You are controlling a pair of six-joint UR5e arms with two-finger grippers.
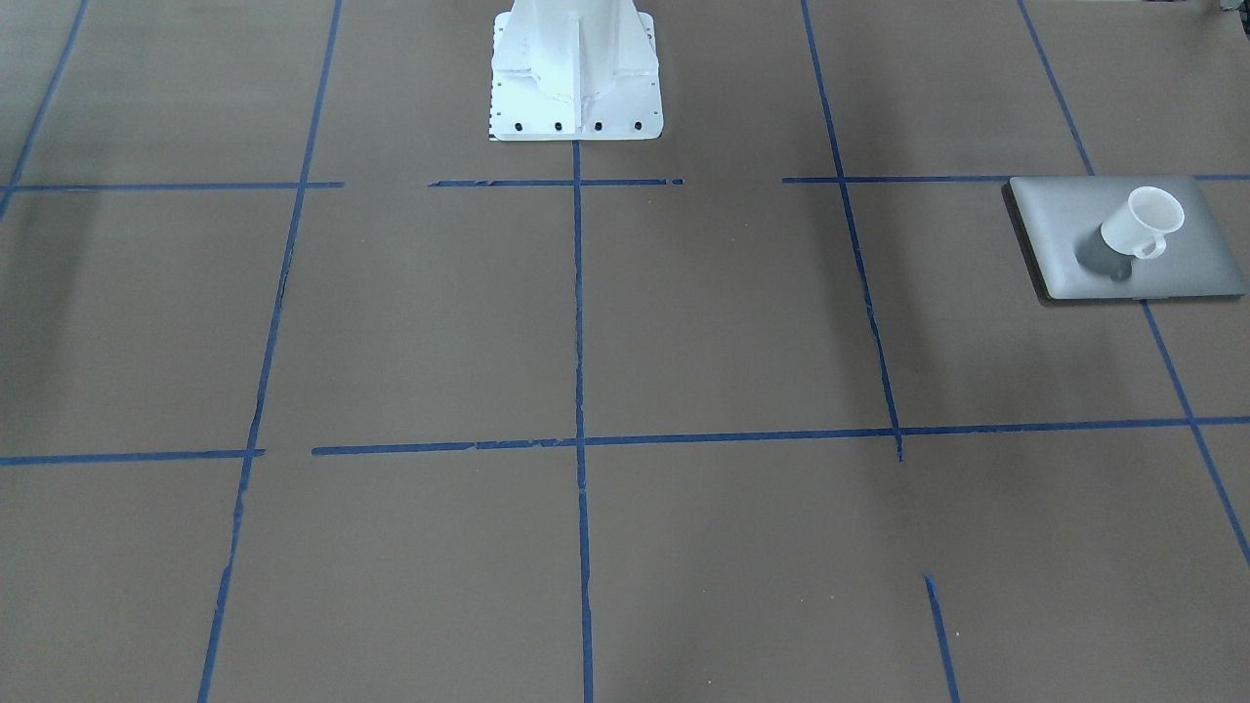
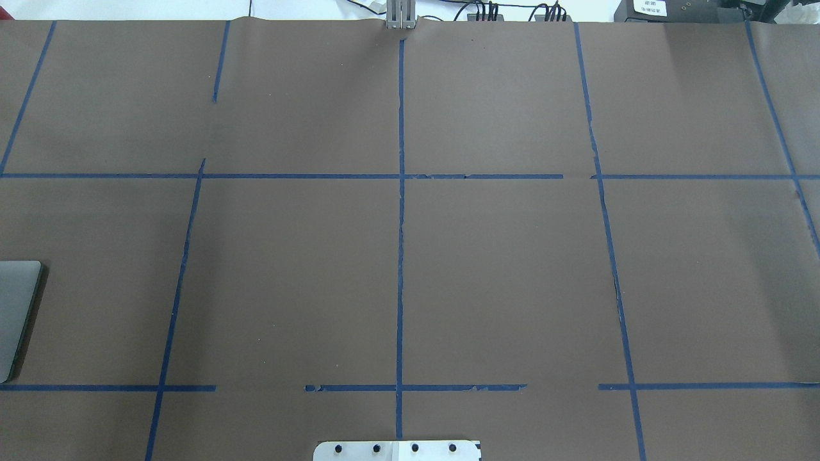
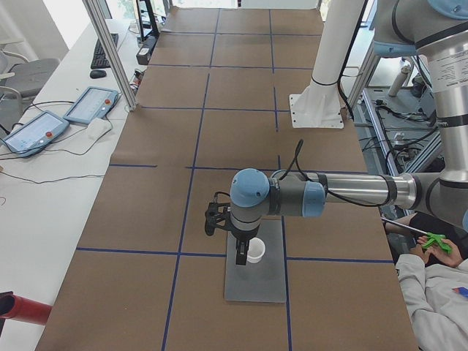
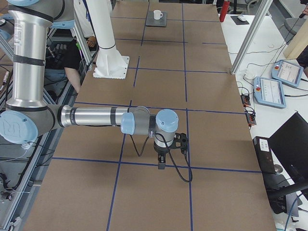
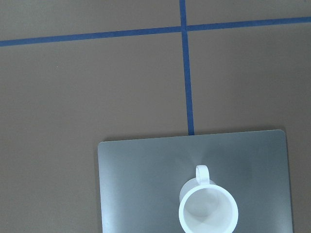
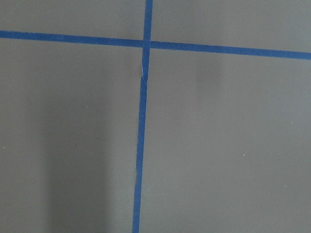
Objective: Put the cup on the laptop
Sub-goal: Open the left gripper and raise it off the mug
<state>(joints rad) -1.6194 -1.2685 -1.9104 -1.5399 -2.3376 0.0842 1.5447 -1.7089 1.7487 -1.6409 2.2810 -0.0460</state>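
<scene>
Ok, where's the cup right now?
In the front-facing view the cup stands upright on the laptop, at the far right edge, which is the robot's left end of the table.

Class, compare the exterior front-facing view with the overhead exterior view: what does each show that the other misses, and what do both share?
Only the front-facing view shows the cup, upright on the laptop, nearly all of whose lid is in frame. Only the overhead view shows cables and a metal post beyond the far edge. Of the laptop it catches just a corner strip at its left border, and no cup. Both show the brown table, its blue tape lines and the white base plate.
</scene>
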